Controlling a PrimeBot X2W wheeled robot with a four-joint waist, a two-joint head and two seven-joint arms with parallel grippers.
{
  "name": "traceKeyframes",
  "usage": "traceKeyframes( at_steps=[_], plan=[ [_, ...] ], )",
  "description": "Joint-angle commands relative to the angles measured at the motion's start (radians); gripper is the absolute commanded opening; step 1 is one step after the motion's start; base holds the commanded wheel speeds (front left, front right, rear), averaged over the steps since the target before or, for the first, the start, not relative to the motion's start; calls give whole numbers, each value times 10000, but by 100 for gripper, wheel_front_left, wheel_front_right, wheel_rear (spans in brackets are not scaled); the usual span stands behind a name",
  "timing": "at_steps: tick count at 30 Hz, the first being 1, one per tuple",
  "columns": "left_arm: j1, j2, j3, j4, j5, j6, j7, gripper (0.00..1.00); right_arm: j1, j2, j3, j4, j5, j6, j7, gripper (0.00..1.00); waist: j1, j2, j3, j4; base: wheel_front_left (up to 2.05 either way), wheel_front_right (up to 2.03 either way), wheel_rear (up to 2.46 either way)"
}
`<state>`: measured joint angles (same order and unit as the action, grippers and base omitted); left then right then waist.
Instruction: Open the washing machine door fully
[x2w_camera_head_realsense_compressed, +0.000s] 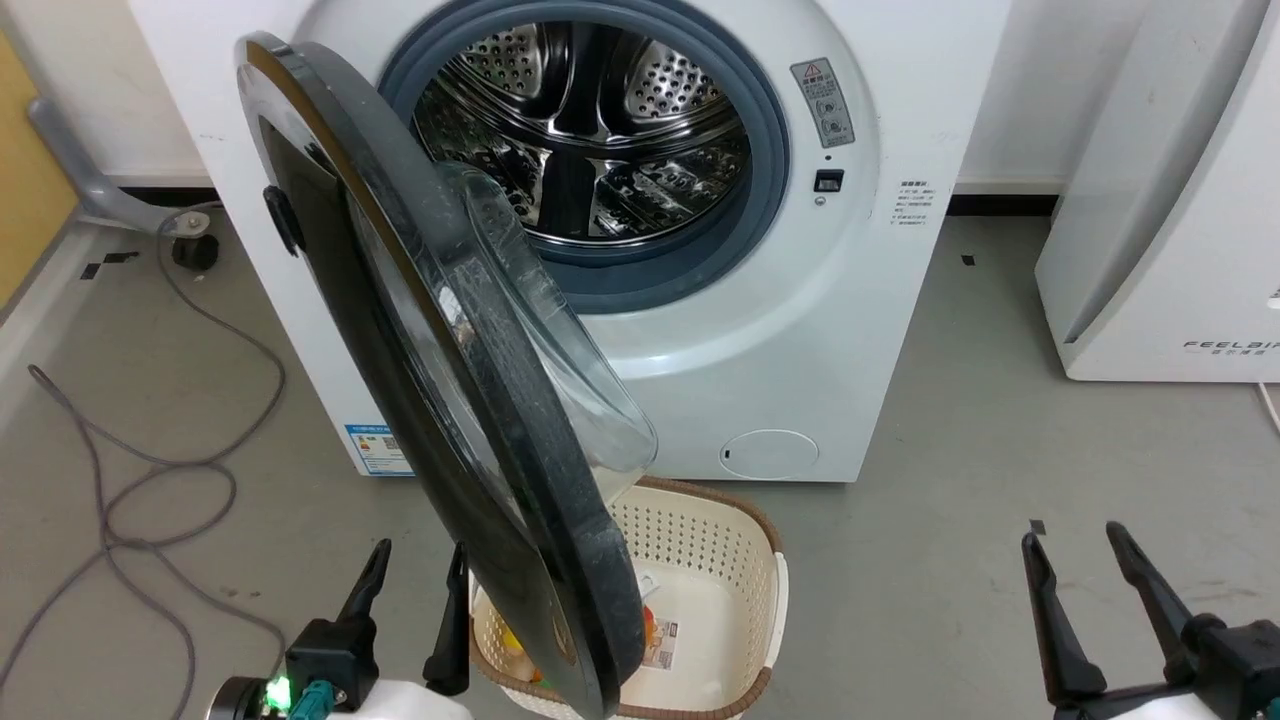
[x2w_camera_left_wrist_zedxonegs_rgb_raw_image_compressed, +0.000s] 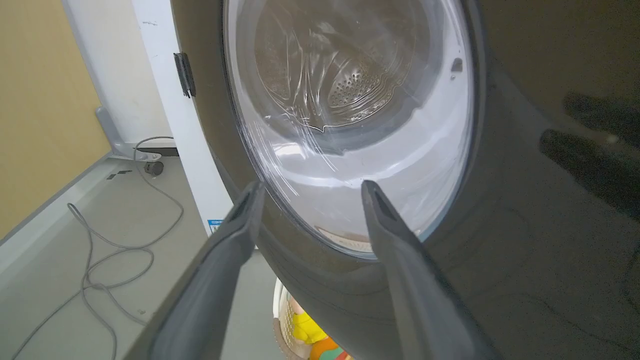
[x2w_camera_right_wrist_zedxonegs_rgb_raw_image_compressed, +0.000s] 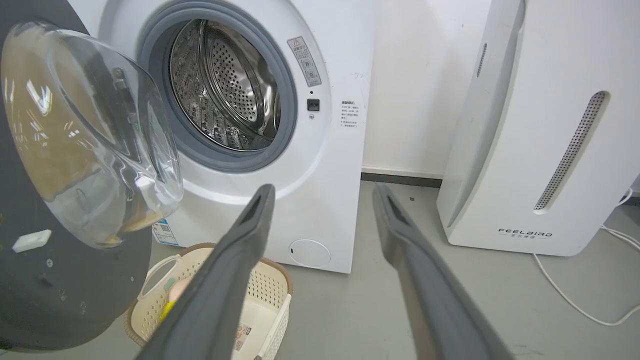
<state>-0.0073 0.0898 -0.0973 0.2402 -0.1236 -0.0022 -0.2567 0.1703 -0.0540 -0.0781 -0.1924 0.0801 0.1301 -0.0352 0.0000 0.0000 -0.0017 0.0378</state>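
Note:
The washing machine (x2w_camera_head_realsense_compressed: 820, 330) is a white front-loader with its steel drum (x2w_camera_head_realsense_compressed: 585, 130) exposed. Its round black door (x2w_camera_head_realsense_compressed: 400, 380) stands swung out roughly edge-on toward me, hinged at the left, with the clear glass bowl (x2w_camera_head_realsense_compressed: 545, 330) bulging to the right. My left gripper (x2w_camera_head_realsense_compressed: 415, 565) is open at the bottom left, just left of the door's lower rim; in the left wrist view its fingers (x2w_camera_left_wrist_zedxonegs_rgb_raw_image_compressed: 235, 235) straddle the door's outer face (x2w_camera_left_wrist_zedxonegs_rgb_raw_image_compressed: 525, 250) close up. My right gripper (x2w_camera_head_realsense_compressed: 1085, 550) hangs open at the lower right, apart from the machine (x2w_camera_right_wrist_zedxonegs_rgb_raw_image_compressed: 320, 150) and holding nothing.
A cream perforated basket (x2w_camera_head_realsense_compressed: 740, 560) with small items sits on the floor under the door's lower edge. A white FEELBIRD appliance (x2w_camera_head_realsense_compressed: 1170, 220) stands at the right. Grey cable (x2w_camera_head_realsense_compressed: 150, 470) loops over the floor at the left, by a yellow wall (x2w_camera_left_wrist_zedxonegs_rgb_raw_image_compressed: 40, 100).

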Motion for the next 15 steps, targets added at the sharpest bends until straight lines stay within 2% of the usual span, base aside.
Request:
traceKeyframes(
  at_steps=[1,4,5,6,7,15],
  plan=[
    [140,65,-30,33,25,-4,-51,100,179,37,-24,97,20,6,53,100,0,0,-6,13,0,0,0],
    [158,78,-56,48,25,-22,-51,100,204,37,-53,319,79,6,19,100,0,0,2,23,0,0,0],
    [160,85,-60,48,24,-26,-51,68,195,37,-63,377,105,6,-8,100,0,0,2,22,0,0,0],
    [162,91,-62,44,20,-33,-51,21,189,37,-69,433,121,6,-21,100,0,0,4,20,0,0,0],
    [165,100,-63,37,18,-38,-51,0,185,37,-72,489,115,6,-10,100,0,0,7,13,0,0,0],
    [93,146,18,-357,3,-9,-51,0,128,37,-33,676,94,6,14,100,0,0,11,1,0,0,0]
  ],
)
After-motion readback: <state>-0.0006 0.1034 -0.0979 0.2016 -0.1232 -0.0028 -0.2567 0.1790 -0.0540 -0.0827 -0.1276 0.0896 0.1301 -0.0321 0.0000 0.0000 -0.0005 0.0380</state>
